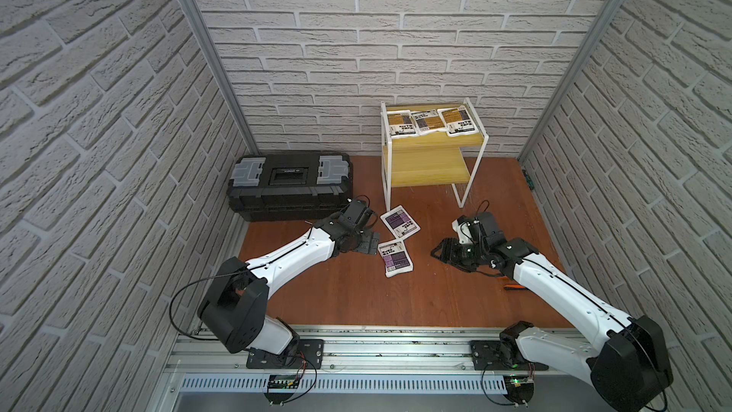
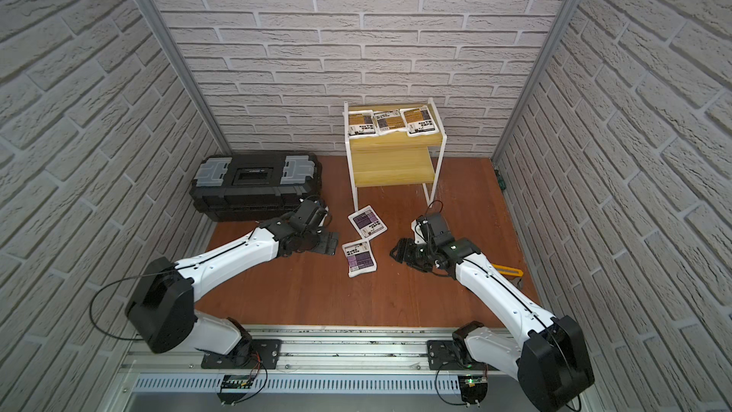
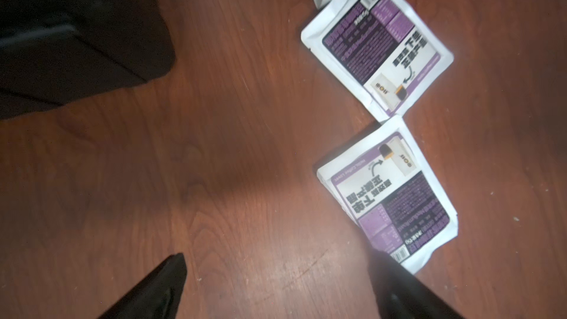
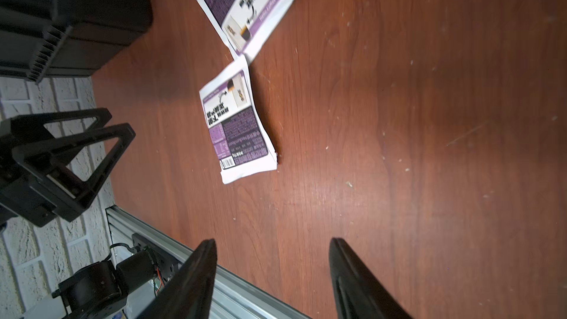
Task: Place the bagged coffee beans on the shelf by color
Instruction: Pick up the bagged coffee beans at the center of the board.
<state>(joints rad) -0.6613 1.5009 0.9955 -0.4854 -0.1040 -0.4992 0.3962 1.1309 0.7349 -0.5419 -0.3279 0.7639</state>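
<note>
Shelf [image 1: 426,168] stands at the back of the surface [image 1: 356,295], against the brick wall, to the right of the black toolbox [image 1: 289,186].

Top board: three orange-brown pouches [image 1: 426,122] lie flat in one row, side by side, edges meeting or slightly overlapping.

Two purple pouches lie flat, print up, on the surface in front of the shelf, between the two arms. The far purple pouch [image 1: 400,221] lies close to the shelf's front left leg. The near purple pouch [image 1: 395,257] lies just in front of it. Their corners meet; the left wrist view cannot settle whether they overlap or only touch.

Left claw [image 1: 372,245]: low over the surface, just beside the near purple pouch on its toolbox side. In the left wrist view its fingers [image 3: 159,283] stand wide apart with bare wood between them, holding nothing. One finger crosses the pouch's corner in that view; contact cannot be told.

Right claw [image 1: 439,251]: low over the surface on the opposite side of the pouches, clearly apart from them. Its fingers [image 4: 196,274] are spread in the right wrist view, nothing between them.
</note>
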